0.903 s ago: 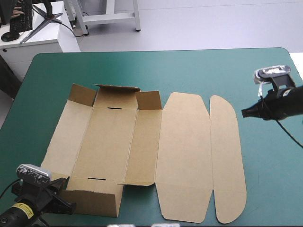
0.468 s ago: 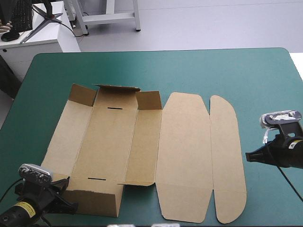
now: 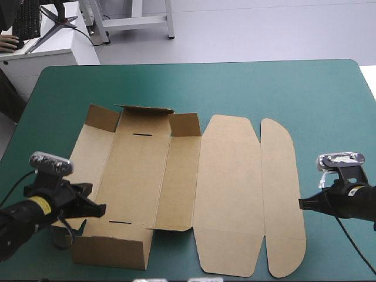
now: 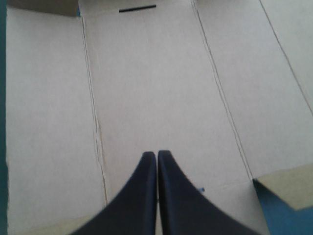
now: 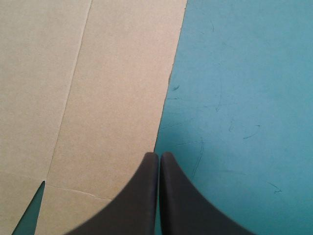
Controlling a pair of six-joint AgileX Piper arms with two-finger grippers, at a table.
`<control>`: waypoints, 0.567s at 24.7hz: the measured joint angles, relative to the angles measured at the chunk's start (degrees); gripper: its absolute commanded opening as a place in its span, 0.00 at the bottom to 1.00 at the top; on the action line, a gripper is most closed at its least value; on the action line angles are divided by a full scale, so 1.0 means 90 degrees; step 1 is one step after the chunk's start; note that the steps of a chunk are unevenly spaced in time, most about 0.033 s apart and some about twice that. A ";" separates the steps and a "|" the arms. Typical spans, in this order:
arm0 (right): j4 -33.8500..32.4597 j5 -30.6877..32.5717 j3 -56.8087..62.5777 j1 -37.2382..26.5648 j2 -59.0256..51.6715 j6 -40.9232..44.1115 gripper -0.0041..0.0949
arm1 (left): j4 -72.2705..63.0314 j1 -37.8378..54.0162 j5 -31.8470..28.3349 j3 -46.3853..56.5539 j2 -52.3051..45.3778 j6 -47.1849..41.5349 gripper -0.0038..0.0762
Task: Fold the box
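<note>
The brown box [image 3: 176, 176] lies opened out on the teal-green table [image 3: 264, 88]. Its far flaps [image 3: 144, 111] and its near end wall [image 3: 111, 247] stand raised, and the lid panels lie flat to the right. My left gripper [image 3: 101, 208] is shut, high above the box's left side panel near the near slot. In the left wrist view its tip [image 4: 157, 152] points across the box floor [image 4: 156, 88] toward the far slot [image 4: 137, 8]. My right gripper [image 3: 301, 204] is shut well above the lid flap's right edge. In the right wrist view its tip [image 5: 159, 154] shows over that edge of the box [image 5: 98, 88].
The teal-green cover [image 5: 244, 98] shows to the right of the box and in a wide band along the far side. The box's near edge reaches close to the table's near edge.
My left gripper has risen from the near left corner and moved toward the far side, over the box's left panel. My right gripper came down the right side toward the near edge, then shifted slightly left to the lid flap.
</note>
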 measured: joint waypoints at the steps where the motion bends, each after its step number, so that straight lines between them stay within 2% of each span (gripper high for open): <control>1: 0.0005 -0.0026 0.0016 0.0000 0.0000 0.0000 0.04 | 0.0006 0.0000 0.0000 -0.0219 0.0236 0.0000 0.04; 8: 0.0013 -0.0213 0.0024 0.0000 0.0000 0.0000 0.04 | 0.0236 0.0080 0.0000 -0.2034 0.2319 0.0104 0.05; 10: 0.0013 -0.0270 0.0029 0.0000 0.0000 0.0000 0.04 | -0.0100 0.0524 0.0006 -0.2767 0.2964 0.0404 0.05; 12: 0.0016 -0.0308 0.0029 0.0000 0.0000 0.0000 0.04 | -0.1002 0.1382 0.0237 -0.3494 0.3562 0.0988 0.05; 13: 0.0016 -0.0315 0.0029 0.0000 0.0000 0.0000 0.04 | -0.1693 0.2154 0.0581 -0.3936 0.3873 0.1486 0.05; 14: 0.0020 -0.0319 0.0029 0.0000 0.0000 0.0000 0.04 | -0.1946 0.2482 0.0735 -0.4109 0.3977 0.1702 0.05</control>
